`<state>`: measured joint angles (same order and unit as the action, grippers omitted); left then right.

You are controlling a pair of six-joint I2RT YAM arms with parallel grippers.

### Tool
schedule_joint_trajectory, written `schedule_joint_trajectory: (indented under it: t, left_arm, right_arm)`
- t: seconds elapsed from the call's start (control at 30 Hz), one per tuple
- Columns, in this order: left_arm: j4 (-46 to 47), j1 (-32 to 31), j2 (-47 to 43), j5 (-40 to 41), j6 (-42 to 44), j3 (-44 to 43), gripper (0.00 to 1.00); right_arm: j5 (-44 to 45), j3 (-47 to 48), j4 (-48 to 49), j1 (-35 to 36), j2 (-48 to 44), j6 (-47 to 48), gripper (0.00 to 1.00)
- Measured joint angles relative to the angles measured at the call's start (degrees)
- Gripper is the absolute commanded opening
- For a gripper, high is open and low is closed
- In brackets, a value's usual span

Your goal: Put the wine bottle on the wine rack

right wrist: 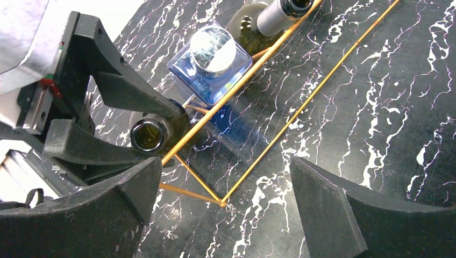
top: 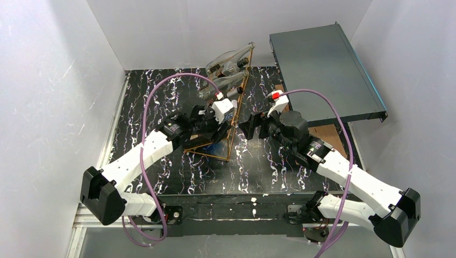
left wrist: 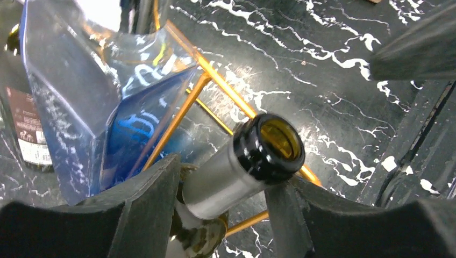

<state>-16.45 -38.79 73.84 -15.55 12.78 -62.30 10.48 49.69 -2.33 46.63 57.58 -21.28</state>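
Black marbled table [top: 269, 177], white walls [top: 54, 80], gold wine rack [right wrist: 311, 102], grey box [top: 322, 70] at back

Top external: high, behind the arm bases, looking down and forward over the whole table [top: 269, 177], with the wine rack [top: 235, 126] small at mid-frame. Left wrist: looks along its own fingers [left wrist: 145, 204], very near the wine bottle [left wrist: 258, 156] mouth and the rack wires. Right wrist: farther back, facing left across the rack's near end; both wrist views share that mouth and the blue bottle [left wrist: 80, 107].

I am seeing glossy dark glass on the bottle [left wrist: 242, 164], shiny metal wire on the rack [left wrist: 226, 86], and a polished table [left wrist: 322, 64].
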Motion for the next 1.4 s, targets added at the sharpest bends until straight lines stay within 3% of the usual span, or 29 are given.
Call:
schedule_joint_trajectory:
  t: [0.07, 0.2, 0.67, 1.13, 1.4]
  left_arm:
    - [-1.1, 0.2, 0.2, 0.8, -0.6, 0.0, 0.6]
    - [-1.6, 0.7, 0.2, 2.6, -2.0, -0.1, 0.78]
    - [-4.8, 1.2, -2.1, 6.7, -3.4, -0.2, 0.98]
    - [-13.1, 0.0, -8.1, 5.1, -3.9, -0.5, 0.98]
    - [-16.6, 0.0, -16.9, 7.7, -5.2, -8.3, 0.98]
  right_arm:
    - [0.0, 0.0, 0.0, 0.0, 0.0, 0.0, 0.98]
    - [-0.2, 0.0, 0.1, 0.0, 0.0, 0.0, 0.98]
    - [-0.2, 0.0, 0.3, 0.0, 0.0, 0.0, 0.98]
    - [-0.1, 0.4, -2.6, 0.0, 0.0, 0.7, 0.98]
    - [0.3, 4.6, -7.1, 0.0, -0.1, 2.3, 0.98]
